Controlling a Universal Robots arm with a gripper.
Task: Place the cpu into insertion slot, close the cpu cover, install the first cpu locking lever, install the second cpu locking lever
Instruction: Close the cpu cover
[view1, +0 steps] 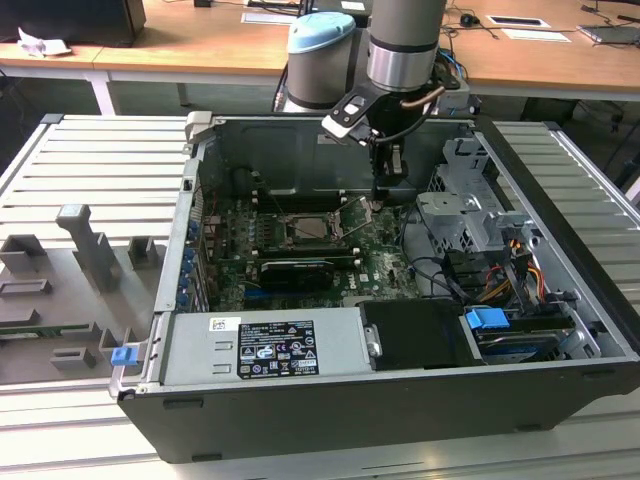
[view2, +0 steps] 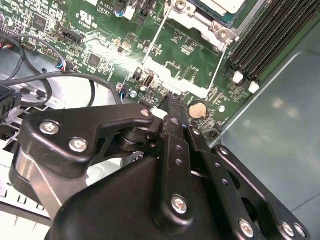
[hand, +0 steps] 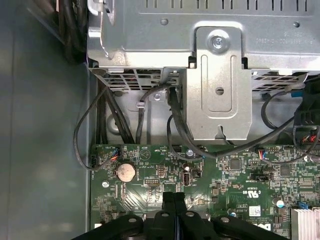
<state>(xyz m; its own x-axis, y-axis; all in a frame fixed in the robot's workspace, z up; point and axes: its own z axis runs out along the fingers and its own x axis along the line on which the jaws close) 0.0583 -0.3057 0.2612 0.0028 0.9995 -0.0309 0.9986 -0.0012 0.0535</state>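
Now the gripper (hand: 174, 197) hangs low over the green motherboard (hand: 240, 170), just beside the round coin battery (hand: 125, 172). Its fingers are pressed together with nothing between them. The cpu (view2: 220, 5) lies in the insertion slot (view1: 296, 230), to the exterior view's left of the gripper.

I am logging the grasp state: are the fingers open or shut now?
Shut. In both wrist views the fingers press together, no gap, nothing held between them.
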